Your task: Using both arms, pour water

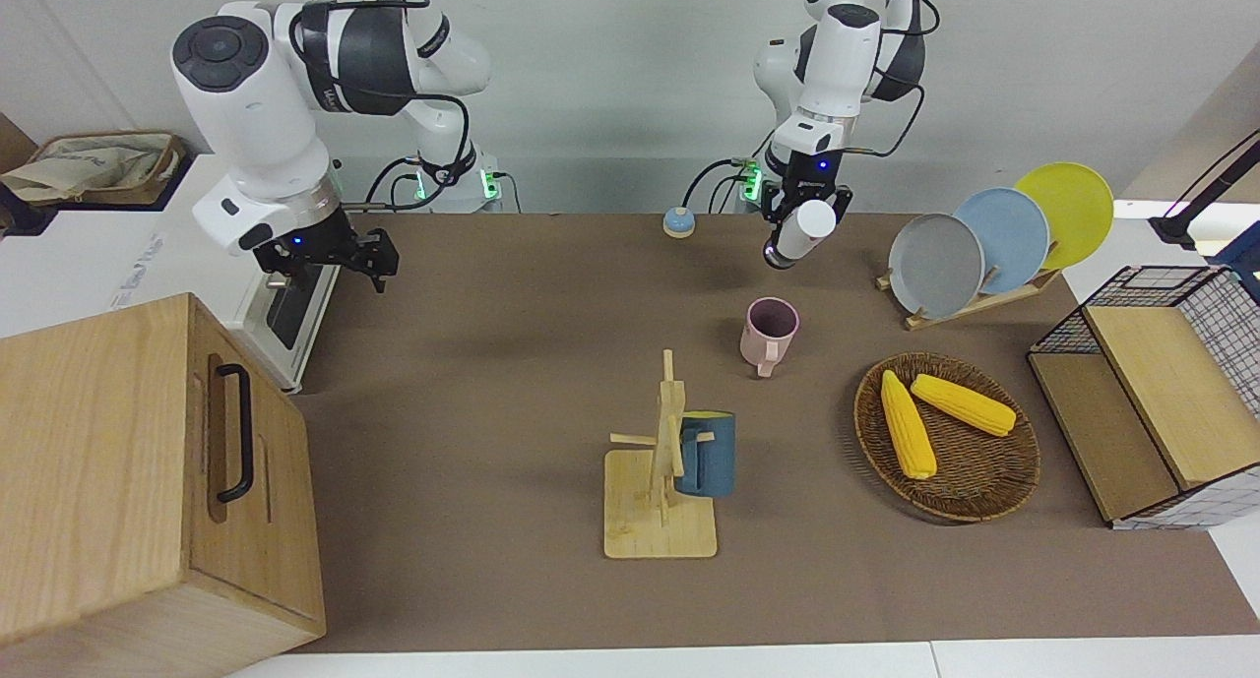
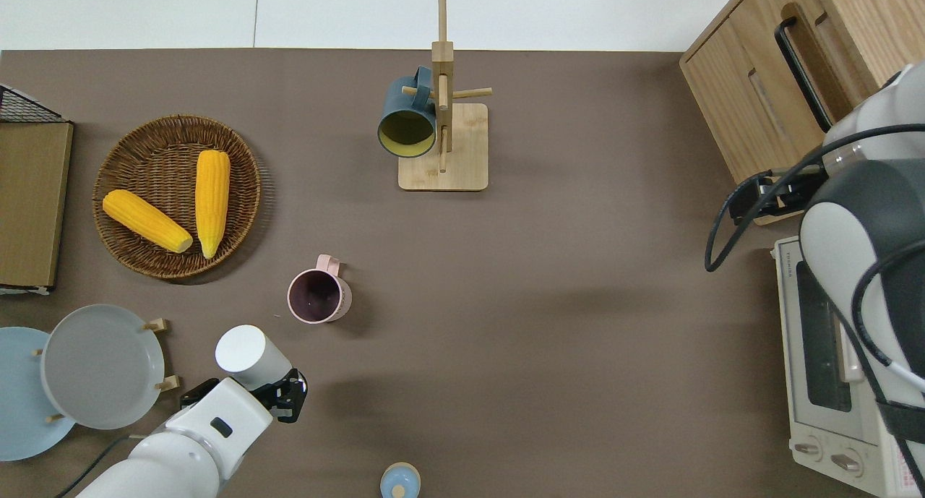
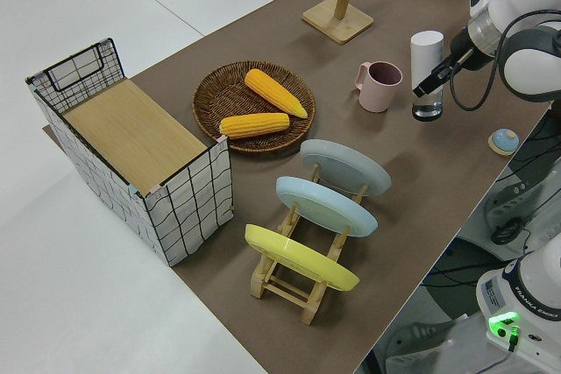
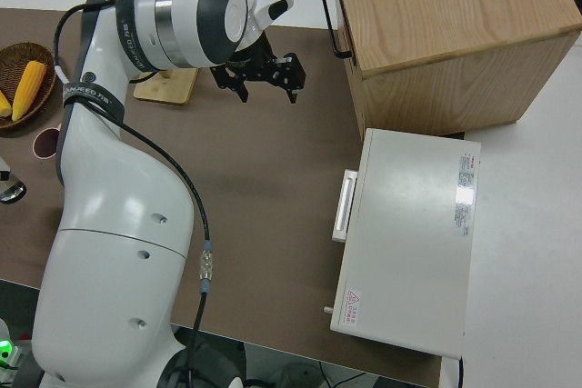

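**Left arm holds a bottle near the pink cup**

The left gripper [image 1: 805,213] is clamped around a white bottle [image 2: 249,353], lifted off the table [image 2: 549,310] and tilted. The landmark is the pink cup [image 2: 319,295], which stands upright and apart from the bottle. In the overhead view the bottle is over bare table, beside the plate rack [image 2: 155,353]. A basket [image 2: 130,256] with two corn cobs [image 2: 204,202] lies farther from the robots than the cup, toward the left arm's end. The mug tree [image 2: 442,133], carrying a blue mug [image 2: 406,118], stands farther still. The right gripper [image 4: 266,75] is moving, fingers spread, holding nothing.
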